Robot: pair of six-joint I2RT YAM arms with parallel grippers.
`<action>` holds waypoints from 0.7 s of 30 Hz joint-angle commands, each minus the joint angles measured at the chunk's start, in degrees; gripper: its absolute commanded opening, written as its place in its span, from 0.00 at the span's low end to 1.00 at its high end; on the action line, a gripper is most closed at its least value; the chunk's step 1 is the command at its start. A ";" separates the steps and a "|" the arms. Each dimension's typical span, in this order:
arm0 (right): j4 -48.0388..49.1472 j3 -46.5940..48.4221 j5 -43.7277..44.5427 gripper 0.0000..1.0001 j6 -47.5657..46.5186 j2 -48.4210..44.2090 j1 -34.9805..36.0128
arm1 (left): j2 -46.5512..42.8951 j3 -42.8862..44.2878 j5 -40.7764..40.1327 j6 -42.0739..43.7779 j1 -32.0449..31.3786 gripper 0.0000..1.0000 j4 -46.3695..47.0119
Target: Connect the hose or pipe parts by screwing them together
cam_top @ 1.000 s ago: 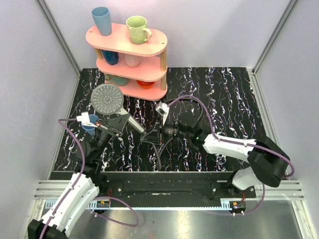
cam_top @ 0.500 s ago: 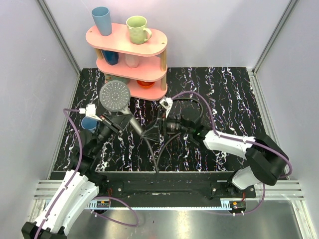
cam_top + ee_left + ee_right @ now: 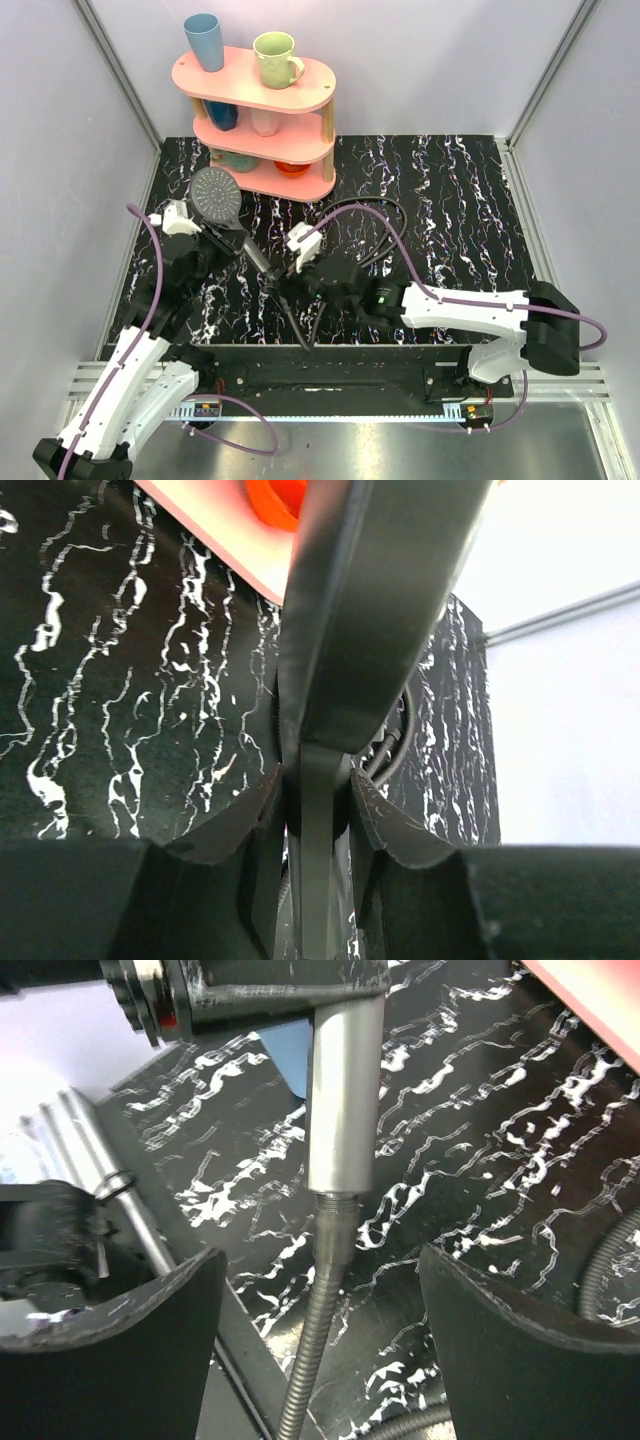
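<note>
The shower head has a round grey perforated face and is held tilted above the table. My left gripper is shut on its dark handle, with the jaws pressed on both sides in the left wrist view. The handle's silver lower end meets the hose's end fitting, where a little thread shows. The hose hangs down from there and loops behind. My right gripper stands open, and the hose passes between its fingers untouched.
A pink three-tier shelf with cups stands at the back left, close behind the shower head. A blue cup sits on the table under the left arm. Purple cables arc over both arms. Walls close in on both sides.
My right gripper has opened and let go of the hose's end fitting, and its arm has shifted left and nearer. The left gripper has carried the shower head slightly left.
</note>
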 commanded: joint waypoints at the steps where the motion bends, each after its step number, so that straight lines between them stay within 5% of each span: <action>1: -4.63 7.71 21.14 0.85 -7.38 7.21 6.71 | 1.14 6.21 -5.70 0.15 -0.03 0.00 -2.60; 11: -12.37 25.39 45.67 0.65 -18.10 27.36 14.46 | 1.58 8.67 -6.41 -2.75 -0.03 0.00 -6.90; 16: -12.72 27.51 48.14 0.24 -16.97 29.48 14.91 | 1.05 8.94 -7.11 -3.02 -0.03 0.00 -9.10; 21: -12.02 26.37 42.55 0.00 -14.25 26.94 14.38 | -1.32 5.52 -3.34 -4.51 -0.12 0.00 -7.10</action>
